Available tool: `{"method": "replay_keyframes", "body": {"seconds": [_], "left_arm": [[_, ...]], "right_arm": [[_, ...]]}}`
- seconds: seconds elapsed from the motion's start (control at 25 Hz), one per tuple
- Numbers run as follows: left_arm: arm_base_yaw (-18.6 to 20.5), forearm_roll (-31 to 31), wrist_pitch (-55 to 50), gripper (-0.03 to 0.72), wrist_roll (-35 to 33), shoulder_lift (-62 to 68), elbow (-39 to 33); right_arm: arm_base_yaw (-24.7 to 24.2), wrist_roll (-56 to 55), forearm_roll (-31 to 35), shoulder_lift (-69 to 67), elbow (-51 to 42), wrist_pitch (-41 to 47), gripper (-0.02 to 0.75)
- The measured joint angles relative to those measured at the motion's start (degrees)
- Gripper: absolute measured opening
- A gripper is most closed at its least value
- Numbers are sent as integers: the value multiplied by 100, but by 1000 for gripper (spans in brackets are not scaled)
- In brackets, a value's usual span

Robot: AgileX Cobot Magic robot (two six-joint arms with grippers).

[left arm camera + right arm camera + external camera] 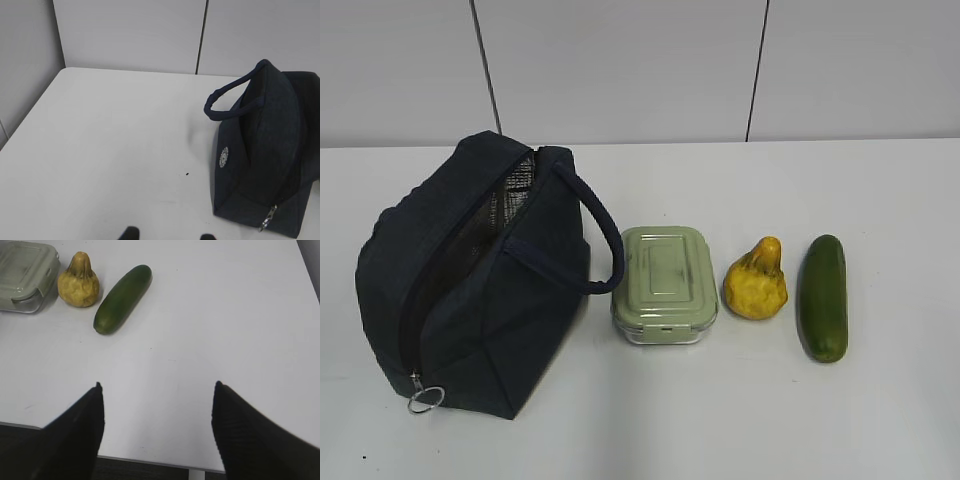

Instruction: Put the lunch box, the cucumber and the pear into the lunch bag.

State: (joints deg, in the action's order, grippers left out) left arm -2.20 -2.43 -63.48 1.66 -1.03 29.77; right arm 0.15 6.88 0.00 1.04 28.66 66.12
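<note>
table (720,420): white, plain | wall (620,70): pale grey panels, dark vertical seams

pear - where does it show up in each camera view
Exterior view: the pear sits right of centre, between the lunch box and the cucumber.
Left wrist view: not in it; only the lunch bag shows.
Right wrist view: pear top left, again between lunch box and cucumber.
Shared landmark: the cucumber.
</note>
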Motion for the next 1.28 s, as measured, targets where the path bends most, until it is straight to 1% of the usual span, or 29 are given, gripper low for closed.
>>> {"method": "replay_keyframes", "body": {"seconds": [0.56,0.64,0.76,0.88,0.96,1.12,1.28], "left_arm": [[0,-12,0,237,0,0,0],[0,-114,0,237,0,0,0],[0,-469,18,237,0,0,0],[-26,-565,44,237,0,0,0],[-161,-482,44,237,0,0,0],[-570,5,44,237,0,0,0],[-695,243,44,237,0,0,0]], "right_arm": [[0,0,32,0,0,0,524],[0,0,188,0,0,0,524],[0,0,402,0,0,0,524],[0,0,519,0,0,0,524],[0,0,567,0,0,0,524],[0,0,653,0,0,-46,524],[0,0,787,-150,0,-72,524]]}}
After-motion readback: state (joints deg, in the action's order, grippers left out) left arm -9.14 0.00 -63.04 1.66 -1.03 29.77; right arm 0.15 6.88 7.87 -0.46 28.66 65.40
